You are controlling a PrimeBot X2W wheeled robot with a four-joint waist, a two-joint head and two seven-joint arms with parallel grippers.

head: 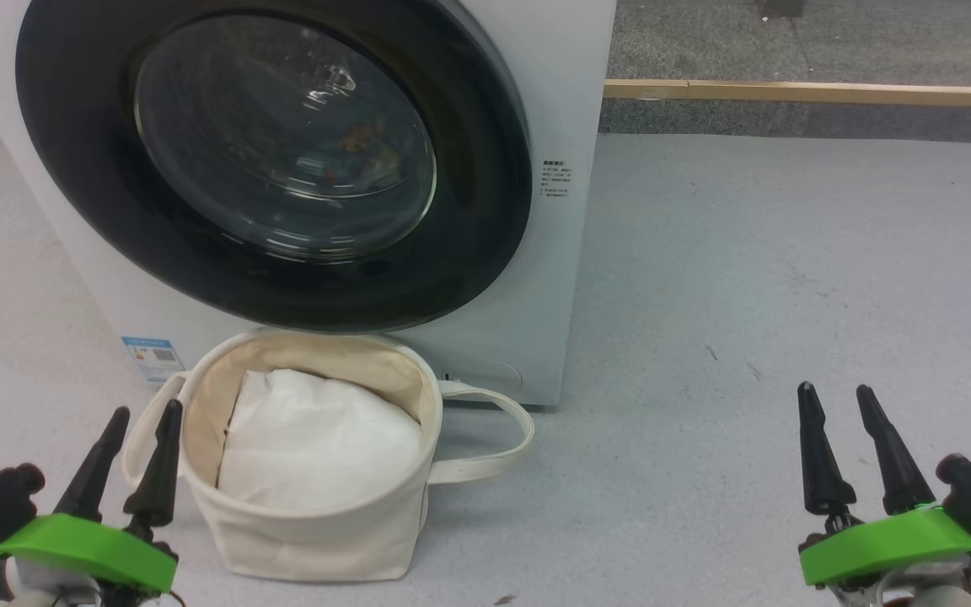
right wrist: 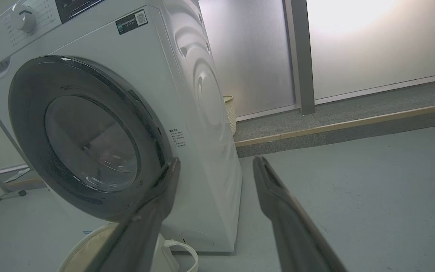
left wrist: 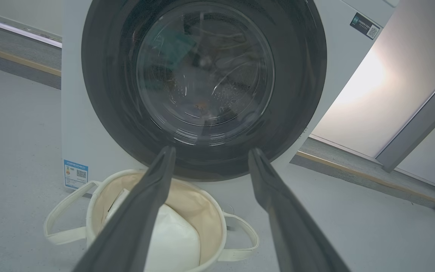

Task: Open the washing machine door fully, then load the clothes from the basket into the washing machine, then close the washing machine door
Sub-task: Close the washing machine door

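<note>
The washing machine point(head: 536, 278) stands ahead, its door point(head: 485, 211) shut flat against the front, black rim around a glass bowl. Dim orange-brown specks show behind the glass; I cannot tell whether they are the clothes. The cream basket point(head: 317, 531) sits on the floor right under the door, holding a plain white bundle point(head: 317, 438). My left gripper point(head: 146, 408) hangs open beside the basket's left handle, touching nothing. In its wrist view the left gripper point(left wrist: 212, 149) points at the door point(left wrist: 300, 75) over the basket point(left wrist: 202, 211). My right gripper point(head: 834, 389) is open over bare floor far right.
A raised grey step with a wooden edge point(head: 789, 91) runs behind and to the right of the machine. Frosted wall panels point(right wrist: 372, 45) and a grey post point(right wrist: 300, 56) stand beyond it. Pale floor point(head: 747, 295) stretches to the machine's right. A woven bin point(right wrist: 231, 113) sits behind the machine.
</note>
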